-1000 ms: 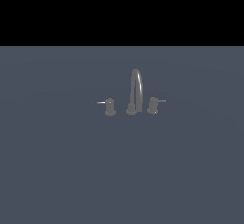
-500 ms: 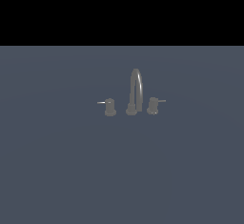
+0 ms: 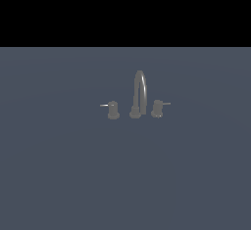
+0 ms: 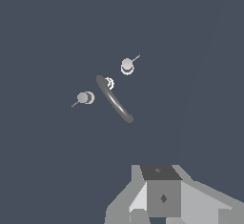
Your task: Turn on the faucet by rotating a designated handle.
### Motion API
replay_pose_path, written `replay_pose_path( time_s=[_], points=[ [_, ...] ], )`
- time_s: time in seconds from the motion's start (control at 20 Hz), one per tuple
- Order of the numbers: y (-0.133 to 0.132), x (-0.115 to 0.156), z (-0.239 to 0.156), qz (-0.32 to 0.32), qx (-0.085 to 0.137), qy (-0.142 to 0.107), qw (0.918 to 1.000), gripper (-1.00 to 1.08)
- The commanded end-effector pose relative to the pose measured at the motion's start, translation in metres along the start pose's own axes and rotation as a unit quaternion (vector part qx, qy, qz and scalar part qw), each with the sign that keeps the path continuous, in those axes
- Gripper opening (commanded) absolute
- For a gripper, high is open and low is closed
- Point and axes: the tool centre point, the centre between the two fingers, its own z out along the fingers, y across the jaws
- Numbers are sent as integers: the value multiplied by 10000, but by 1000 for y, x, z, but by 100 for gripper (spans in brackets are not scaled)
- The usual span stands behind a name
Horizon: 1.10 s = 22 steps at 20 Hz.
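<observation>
Grey handle (image 3: 157,108) right of spout, claw (image 4: 157,216) well apart

The arm is out of the exterior view; only the pale grey gripper (image 4: 162,204) body shows in the wrist view — fingertips hidden, jaw spacing unclear.

one faucet (image 3: 139,95) with one arched spout (image 3: 140,84) and two knob handles (image 3: 157,108).
</observation>
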Motion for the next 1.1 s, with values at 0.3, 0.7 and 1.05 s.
replay_pose_path(
  time_s=[0.3, 0.7, 1.05],
  points=[
    [-15, 64, 52, 999, 14, -4, 9950, -100],
    [-22, 118, 114, 1925, -7, 12, 9813, -100],
    [-22, 160, 176, 2715, -45, 47, 9624, -100]
  ],
)
